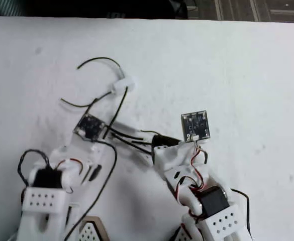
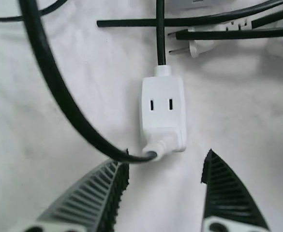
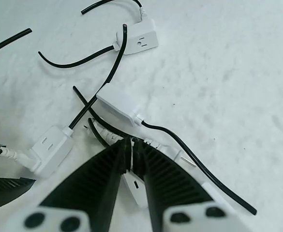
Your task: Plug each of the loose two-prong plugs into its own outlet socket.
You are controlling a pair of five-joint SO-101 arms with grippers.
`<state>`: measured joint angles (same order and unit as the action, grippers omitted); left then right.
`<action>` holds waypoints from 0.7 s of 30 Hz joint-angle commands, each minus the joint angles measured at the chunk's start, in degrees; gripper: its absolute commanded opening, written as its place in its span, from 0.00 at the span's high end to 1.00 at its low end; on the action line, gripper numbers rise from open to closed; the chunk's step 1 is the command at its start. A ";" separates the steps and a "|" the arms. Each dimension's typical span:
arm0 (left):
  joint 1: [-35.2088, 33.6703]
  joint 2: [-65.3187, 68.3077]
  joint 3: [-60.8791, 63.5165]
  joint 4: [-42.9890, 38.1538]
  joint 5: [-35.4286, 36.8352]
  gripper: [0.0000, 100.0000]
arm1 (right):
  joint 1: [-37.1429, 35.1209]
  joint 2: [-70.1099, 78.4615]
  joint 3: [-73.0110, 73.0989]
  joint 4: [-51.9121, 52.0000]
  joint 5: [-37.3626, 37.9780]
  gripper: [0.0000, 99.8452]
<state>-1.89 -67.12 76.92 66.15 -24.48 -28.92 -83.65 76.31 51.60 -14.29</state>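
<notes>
Currently grasp stage: right gripper [image 3: 131, 145] pinched on white connector [image 3: 134, 185], plug or socket unclear; left gripper [image 2: 166, 159] spread before outlet socket [image 2: 163, 113]. Next likely: bring loose plug [image 2: 195, 47] square to it, push straight.

Overhead table [image 1: 247, 65] view; close wrist views, one shared socket [image 2: 163, 113]

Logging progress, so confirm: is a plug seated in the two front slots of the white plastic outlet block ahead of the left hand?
No, both slots of the white plastic outlet block stand open and empty.
</notes>
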 commanded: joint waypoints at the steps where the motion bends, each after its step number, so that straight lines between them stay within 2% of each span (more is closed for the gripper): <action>1: 0.48 16.13 -8.00 -2.46 0.53 0.75 | 0.40 -0.22 0.00 -0.84 -0.53 0.98; 6: 0.48 29.93 -12.48 -7.47 0.53 0.75 | 0.40 -0.57 1.05 -1.10 -0.53 0.98; 9: 0.57 34.42 -14.86 -8.26 0.62 0.75 | 0.40 -0.57 1.05 -1.10 -0.53 0.98; 13: 1.01 37.49 -15.74 -9.58 4.22 0.76 | 0.40 -0.57 1.05 -1.10 -0.53 0.98; 18: 3.91 37.49 -15.38 -10.02 4.13 0.89 | 0.40 -0.57 1.05 -1.10 -0.44 0.98; 21: 5.14 37.49 -15.38 -10.02 4.13 0.93 | 0.40 -0.57 1.05 -1.10 -0.44 0.98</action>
<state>1.36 -29.67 63.47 56.92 -20.70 -28.92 -83.65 77.80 51.60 -14.29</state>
